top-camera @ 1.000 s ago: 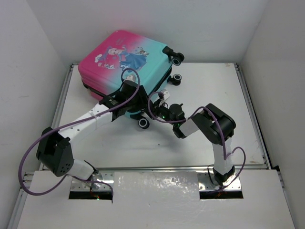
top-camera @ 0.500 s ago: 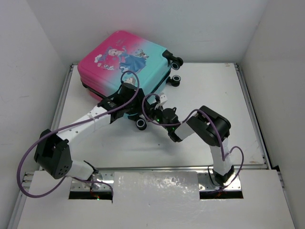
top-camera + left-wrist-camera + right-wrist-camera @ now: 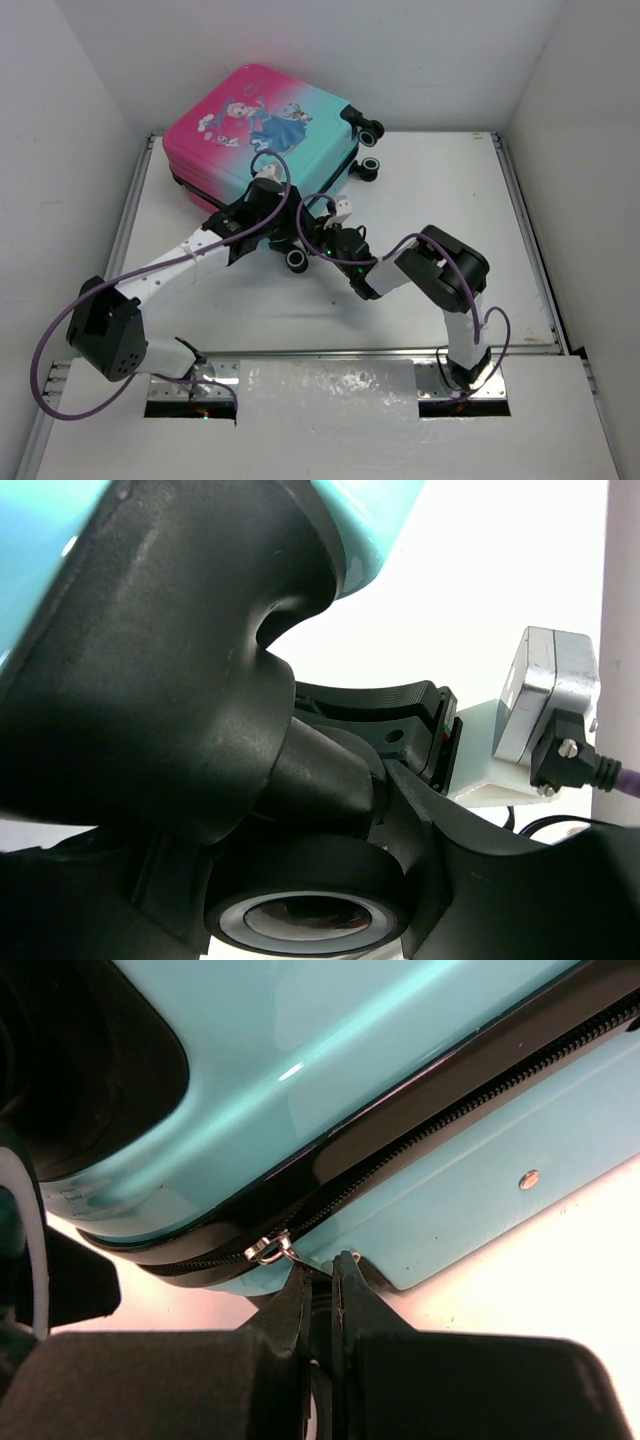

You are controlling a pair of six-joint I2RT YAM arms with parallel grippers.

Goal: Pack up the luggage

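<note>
White table (image 3: pixel 440 190) between white walls (image 3: pixel 420 50) bears the luggage (image 3: pixel 270 125)

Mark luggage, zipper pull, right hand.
luggage (image 3: pixel 270 120): top view, on the printed lid.
zipper pull (image 3: pixel 268 1250): right wrist view, on its metal ring.
right hand (image 3: pixel 320 1268): right wrist view, between the shut fingertips.

The white left arm (image 3: pixel 190 250) stretches forward and right; how wide the left hand (image 3: pixel 263 200) is open cannot be made out. The right arm (image 3: pixel 445 270) folds leftward, the right hand (image 3: pixel 320 1270) pinched closed.
</note>
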